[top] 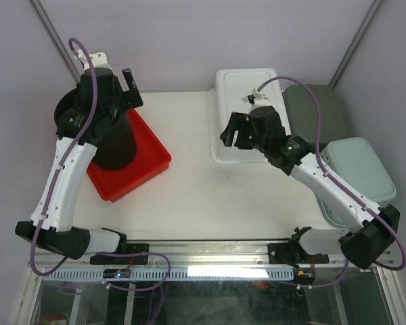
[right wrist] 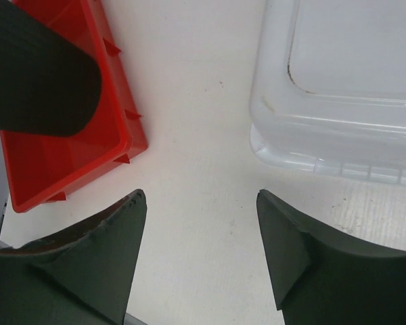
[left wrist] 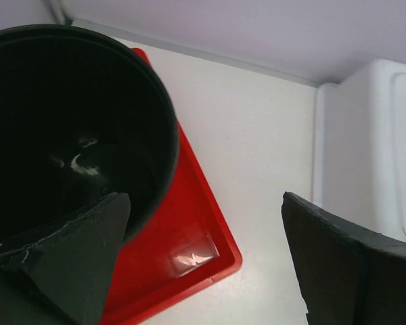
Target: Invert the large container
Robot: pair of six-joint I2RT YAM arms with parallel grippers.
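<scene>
Apparently the turning itself is done: the large container (top: pixel 243 84) lies on the bench (top: pixel 189 196) with its flat base up and its rim flange down, as the right wrist view shows along its near edge. I judge this to be the letting-go step, with only the retreat left.

The right end effector (right wrist: pixel 199 203) sits just beside the container's near left corner. Its jaws are parted to a moderate gap with bare bench between them, and it holds and touches nothing that I can see. The next move calls for a clean lift up and away from the container, without a finger catching the flange and shifting it.

The left end effector (left wrist: pixel 204 198) is well to the left of the container, spread fully wide and empty. One finger overlaps the rim of a black pot (left wrist: pixel 68 122) standing in a red tray (left wrist: pixel 189 271); whether it touches that rim I cannot tell.
</scene>
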